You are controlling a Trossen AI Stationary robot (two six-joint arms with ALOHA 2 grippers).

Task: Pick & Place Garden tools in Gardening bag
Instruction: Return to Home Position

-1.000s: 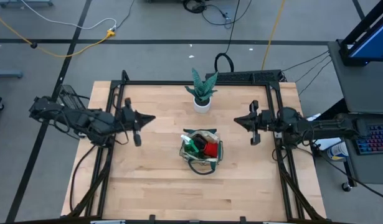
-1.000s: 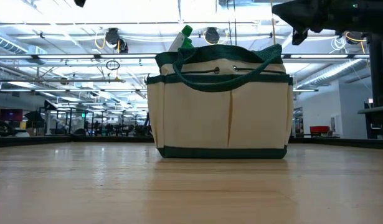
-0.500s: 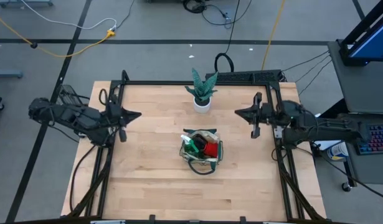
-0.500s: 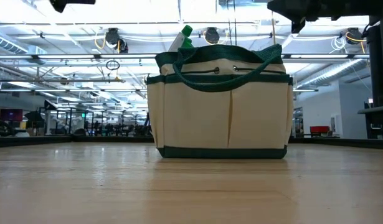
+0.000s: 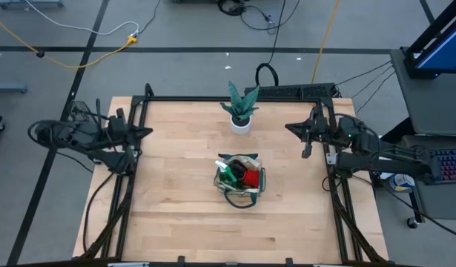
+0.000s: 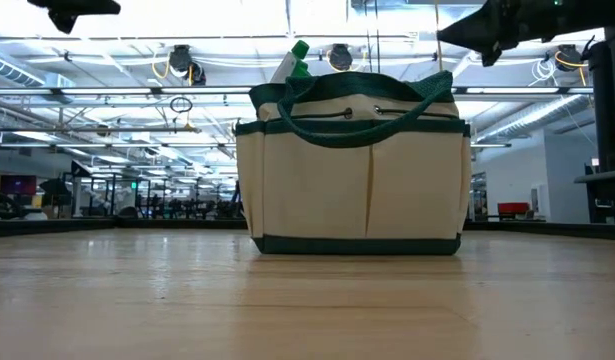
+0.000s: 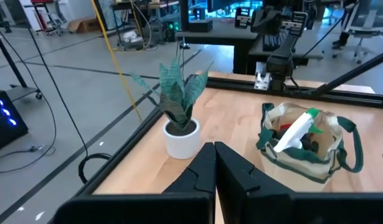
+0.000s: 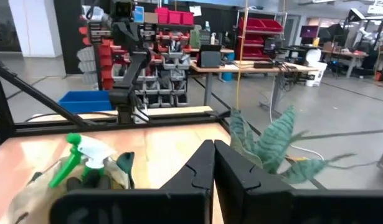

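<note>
The beige gardening bag (image 5: 240, 179) with green trim stands upright on its base at the middle of the table. Garden tools sit inside it: a green-and-white spray bottle (image 7: 294, 130) sticks out of the top, and a red-and-black glove (image 5: 250, 176) lies beside it. My left gripper (image 5: 149, 133) hovers shut above the table's left edge, pointing level toward the bag and well away from it. My right gripper (image 5: 288, 128) hovers shut at the far right, also level. Both wrist views show the fingers (image 7: 214, 157) (image 8: 213, 155) pressed together with nothing between them.
A green plant in a white pot (image 5: 241, 111) stands at the table's far middle, behind the bag. A black frame (image 5: 213, 99) runs round the table's edges. Bare wood (image 5: 183, 222) lies to the left, right and near side of the bag.
My left gripper has drawn back toward the table's left edge, away from the bag, staying shut and level. My right gripper has risen and swung toward the far right corner, also shut. The bag has not moved.
</note>
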